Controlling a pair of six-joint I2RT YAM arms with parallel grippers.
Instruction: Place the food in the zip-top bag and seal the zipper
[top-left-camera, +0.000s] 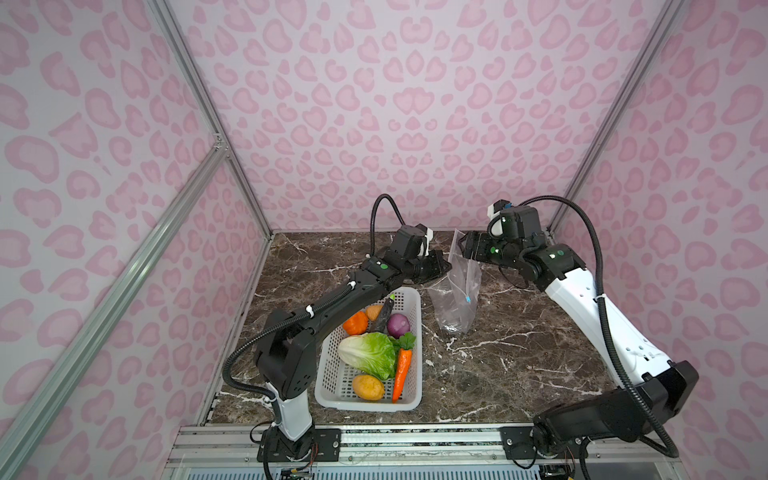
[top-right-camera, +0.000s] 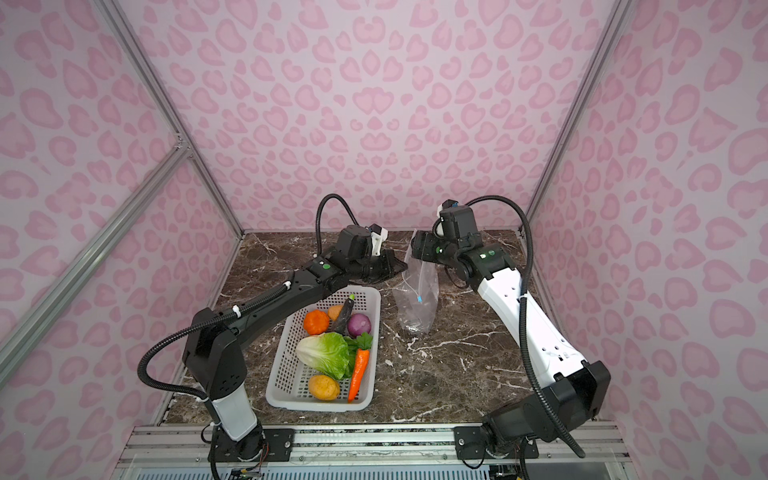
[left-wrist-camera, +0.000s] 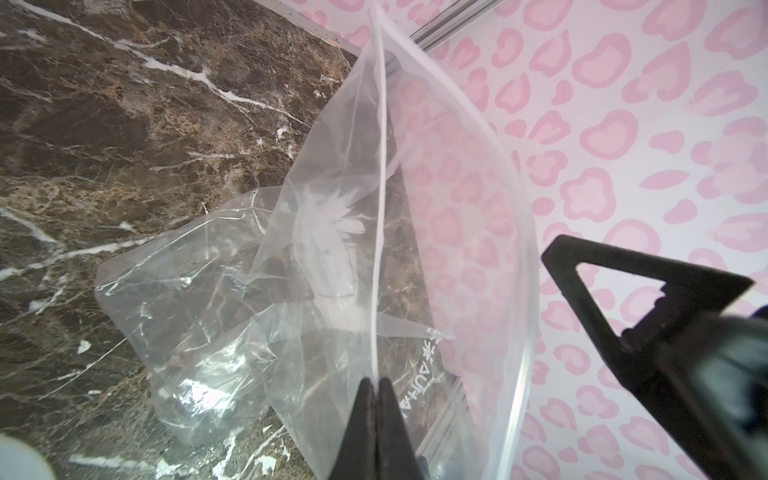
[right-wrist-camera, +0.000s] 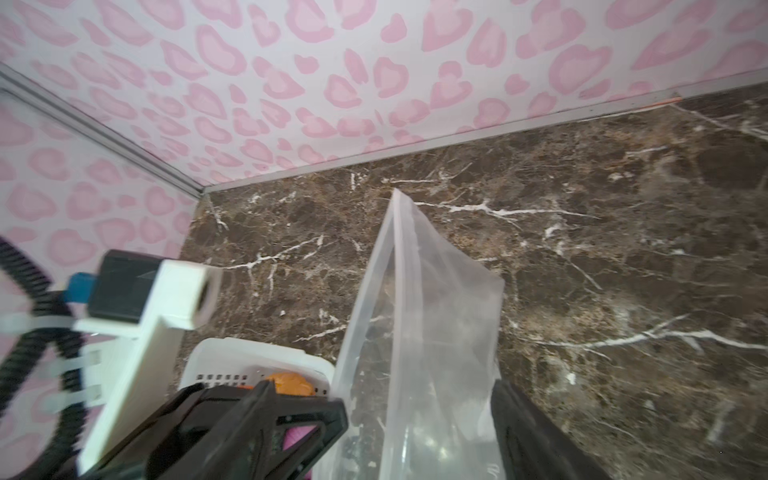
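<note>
In both top views the zip-top bag is seen stood up on the worktop, toward its far edge and roughly midway between its side edges. The lower end is crumpled on the stone, and the long axis rises toward the far edge. The left gripper is set against the bag's left side and the right gripper against its raised top. Both arms are stretched far forward and turned inward toward each other, the right one held higher. The blue slider is seen partway down the bag. The food is found in the basket, beside the bag toward the near left corner (nothing is bagged yet).

In the left wrist view the left gripper is shown pressed together on one lip of the bag's mouth, whose pale rim runs straight away from the jaws to the bag's peak.

In the right wrist view the right gripper is shown spread, one jaw on each side of the bag's upright edge, and no contact can be made out. The bag thus lies directly between those jaws. The coming move is judged to be a closing on the free lip, opposite the pinched one, so that the mouth can be pulled apart.
</note>
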